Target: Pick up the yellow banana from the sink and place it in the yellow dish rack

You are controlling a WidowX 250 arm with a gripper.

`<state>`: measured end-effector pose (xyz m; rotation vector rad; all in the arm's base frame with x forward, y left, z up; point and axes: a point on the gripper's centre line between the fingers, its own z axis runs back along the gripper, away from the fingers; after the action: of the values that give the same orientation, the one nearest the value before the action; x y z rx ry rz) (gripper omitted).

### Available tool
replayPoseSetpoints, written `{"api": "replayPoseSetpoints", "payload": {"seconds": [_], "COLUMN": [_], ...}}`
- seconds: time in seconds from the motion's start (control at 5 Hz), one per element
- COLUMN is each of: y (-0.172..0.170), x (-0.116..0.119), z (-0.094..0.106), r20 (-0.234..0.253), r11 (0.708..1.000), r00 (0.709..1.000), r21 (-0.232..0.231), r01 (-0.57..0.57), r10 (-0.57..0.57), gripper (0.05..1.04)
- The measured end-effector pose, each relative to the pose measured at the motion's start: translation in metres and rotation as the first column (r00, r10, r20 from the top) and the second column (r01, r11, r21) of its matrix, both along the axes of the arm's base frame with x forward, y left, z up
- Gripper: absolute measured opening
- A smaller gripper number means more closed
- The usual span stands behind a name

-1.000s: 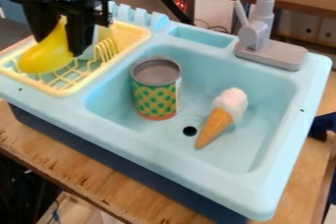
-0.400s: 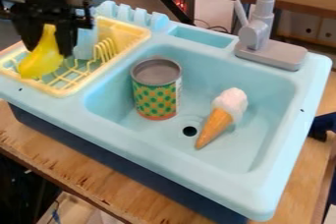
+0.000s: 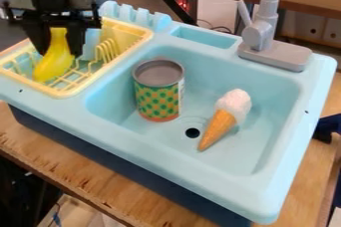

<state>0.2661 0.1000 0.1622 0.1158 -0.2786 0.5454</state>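
Observation:
At the upper left, the black gripper (image 3: 60,39) is shut on the upper end of a yellow toy banana (image 3: 53,66). The banana hangs nearly upright, its wider lower end over the pale yellow dish rack (image 3: 70,90); whether it touches the rack's wires I cannot tell. In the blue sink basin (image 3: 269,91) stands a can (image 3: 158,99) with a green and yellow pattern. An ice cream cone (image 3: 220,127) with a white top lies to the can's right, beside the drain.
A grey faucet (image 3: 261,37) rises from the sink's back edge. Light blue upright slots (image 3: 141,17) stand behind the rack. The sink unit sits on a wooden table (image 3: 47,149), and a dark blue object (image 3: 327,127) is at the right edge.
The gripper and banana went left and away from the camera, then slightly right. The banana has turned from a slant to more upright. Can and cone have stayed put.

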Motion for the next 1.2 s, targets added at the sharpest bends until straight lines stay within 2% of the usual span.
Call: {"api": "replayPoseSetpoints", "payload": {"seconds": [0.2,0.6,1.0,1.2], "y": [0.001,-0.005,0.001,0.018], "x": [0.007,0.016,0.010,0.005], "z": [-0.005,-0.022,-0.043,-0.051], "r20": [0.024,0.054,0.079,0.071], "r11": [0.999,0.994,0.975,0.965], "r00": [0.999,0.996,0.983,0.980], "r21": [-0.015,-0.087,-0.160,-0.204], "r01": [-0.035,-0.070,-0.154,-0.166], "r10": [0.036,0.075,0.168,0.184], "gripper": [0.567,0.567,0.567,0.589]}}
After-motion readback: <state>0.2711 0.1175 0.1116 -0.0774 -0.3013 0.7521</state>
